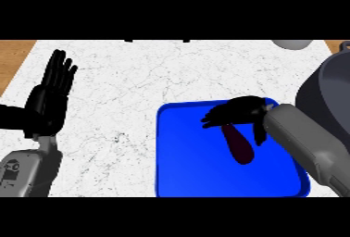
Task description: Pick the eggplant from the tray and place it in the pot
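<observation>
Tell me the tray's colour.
Bright blue. The tray shows best in the head view, with the dark purple eggplant lying on it.

White marble counter, wood at the edges.
You see the white veined counter (137, 92); brown wood (15, 55) borders it at its left and far right.

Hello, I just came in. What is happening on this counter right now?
The right hand is down over the blue tray, its fingers still open over the top end of the dark eggplant. The rest of the eggplant shows below the hand, over the tray. The grey pot waits at the right edge, so the eggplant is not yet in it. The left hand rests open at the left, fingers up, away from the tray.
</observation>
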Action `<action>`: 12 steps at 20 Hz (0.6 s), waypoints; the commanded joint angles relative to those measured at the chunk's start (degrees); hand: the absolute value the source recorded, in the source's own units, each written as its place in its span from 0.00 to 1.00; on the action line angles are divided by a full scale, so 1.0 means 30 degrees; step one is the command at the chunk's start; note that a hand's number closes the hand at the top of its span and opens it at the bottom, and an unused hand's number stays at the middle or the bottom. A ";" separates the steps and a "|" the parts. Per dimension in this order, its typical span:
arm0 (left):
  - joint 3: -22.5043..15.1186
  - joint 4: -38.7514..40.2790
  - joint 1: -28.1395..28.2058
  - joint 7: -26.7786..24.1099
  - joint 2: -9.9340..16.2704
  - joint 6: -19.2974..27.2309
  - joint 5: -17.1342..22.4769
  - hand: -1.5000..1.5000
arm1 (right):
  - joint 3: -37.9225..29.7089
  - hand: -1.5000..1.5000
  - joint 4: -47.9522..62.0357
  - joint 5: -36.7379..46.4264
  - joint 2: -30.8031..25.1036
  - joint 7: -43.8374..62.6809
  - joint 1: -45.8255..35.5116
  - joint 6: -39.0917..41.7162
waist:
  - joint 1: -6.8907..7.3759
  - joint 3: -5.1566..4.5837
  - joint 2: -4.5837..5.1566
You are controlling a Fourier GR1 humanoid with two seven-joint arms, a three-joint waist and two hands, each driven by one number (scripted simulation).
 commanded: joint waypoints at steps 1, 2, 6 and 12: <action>0.0166 -0.0721 0.0317 0.0324 0.0103 -0.0002 -0.0247 0.50 | -0.0334 0.00 0.0295 0.0790 0.1293 -0.0653 0.0545 0.0452 | -0.0041 0.0000 -0.0038; -0.0154 -0.0135 -0.0142 0.0283 -0.0360 0.0217 -0.0431 0.50 | 0.0055 0.00 0.1135 0.1225 0.1938 -0.0721 0.0832 -0.0122 | -0.0022 0.0003 0.0005; 0.1146 -0.0234 -0.0426 0.1042 0.0603 -0.0769 0.0636 0.50 | -0.0599 0.00 0.0963 0.1490 0.2116 -0.0808 0.0629 0.0762 | -0.0021 0.0000 -0.0029; 0.0890 0.0189 -0.0627 0.0361 -0.0045 -0.0142 -0.0086 0.50 | 0.0117 1.00 0.0123 0.2201 0.1286 -0.4042 0.1826 -0.1404 | -0.0114 0.0007 0.0016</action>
